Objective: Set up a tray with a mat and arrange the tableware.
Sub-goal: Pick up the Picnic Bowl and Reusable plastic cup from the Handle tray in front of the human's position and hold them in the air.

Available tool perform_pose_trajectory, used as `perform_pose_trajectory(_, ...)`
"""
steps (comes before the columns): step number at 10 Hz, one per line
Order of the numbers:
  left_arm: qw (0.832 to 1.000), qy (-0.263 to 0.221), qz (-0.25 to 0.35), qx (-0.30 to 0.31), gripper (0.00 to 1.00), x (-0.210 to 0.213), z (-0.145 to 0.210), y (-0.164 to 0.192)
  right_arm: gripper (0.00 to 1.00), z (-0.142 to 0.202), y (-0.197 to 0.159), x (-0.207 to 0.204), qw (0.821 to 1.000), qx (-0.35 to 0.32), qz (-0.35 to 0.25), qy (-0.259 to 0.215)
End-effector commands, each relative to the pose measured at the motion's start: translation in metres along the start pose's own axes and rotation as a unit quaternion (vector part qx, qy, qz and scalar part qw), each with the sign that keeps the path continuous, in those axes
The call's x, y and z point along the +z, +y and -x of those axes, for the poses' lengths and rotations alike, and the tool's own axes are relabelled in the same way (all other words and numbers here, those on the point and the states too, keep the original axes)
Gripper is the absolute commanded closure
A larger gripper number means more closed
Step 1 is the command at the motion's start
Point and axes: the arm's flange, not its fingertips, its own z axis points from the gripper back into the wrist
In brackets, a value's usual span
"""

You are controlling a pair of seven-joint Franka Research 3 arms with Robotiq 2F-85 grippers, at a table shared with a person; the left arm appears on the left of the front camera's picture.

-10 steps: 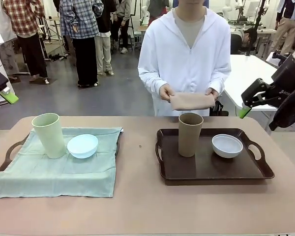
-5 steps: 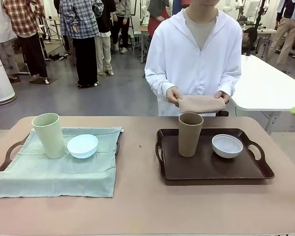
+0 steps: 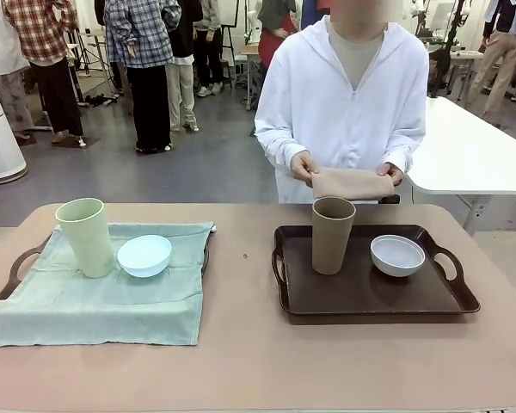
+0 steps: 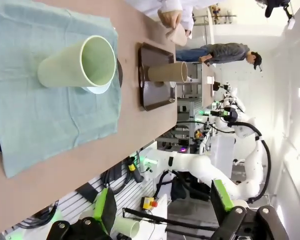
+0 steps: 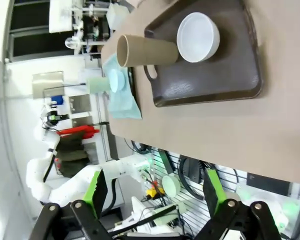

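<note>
Reporting from the jaws outward: left jaws stand apart, nothing between them; right jaws likewise apart and empty, both away from every item. (Inspector)

And the tableware? (Supervisor)

Toward the counter's left edge, a green mat (image 3: pixel 103 301) is spread over a tray (image 3: pixel 15 268). The pale green cup (image 3: pixel 88 237) stands upright on it, with the light blue bowl (image 3: pixel 144 255) just beside. That setting looks complete. (Inspector)

The other? (Supervisor)

Toward the right edge, the brown tray (image 3: pixel 370 299) carries no mat. The brown cup (image 3: pixel 332 234) and whitish bowl (image 3: pixel 397 255) sit directly on it, apart. Beyond the far edge a person holds a folded tan mat (image 3: pixel 353 183) in both hands. (Inspector)

Outstanding? (Supervisor)

In my judgement, roughly half: clear that tray, lay the tan mat, replace cup and bowl. (Inspector)
</note>
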Motion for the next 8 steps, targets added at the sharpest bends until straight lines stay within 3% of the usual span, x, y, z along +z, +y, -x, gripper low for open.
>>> perform_pose_trajectory(1,1.0,0.006,-0.012,-0.016,0.0,-0.0042,-0.0054,-0.0062,0.0,-0.0028,-0.0052,-0.009,1.0,-0.003,-0.023,-0.004)
perform_pose_trajectory(2,1.0,0.0,0.0,0.0,0.0,0.0,0.0,0.0,0.0,0.0,0.0,0.0,1.0,0.0,0.0,0.0)
perform_pose_trajectory(8,1.0,0.0,0.0,0.0,0.0,0.0,0.0,0.0,0.0,0.0,0.0,0.0,1.0,0.0,0.0,0.0)
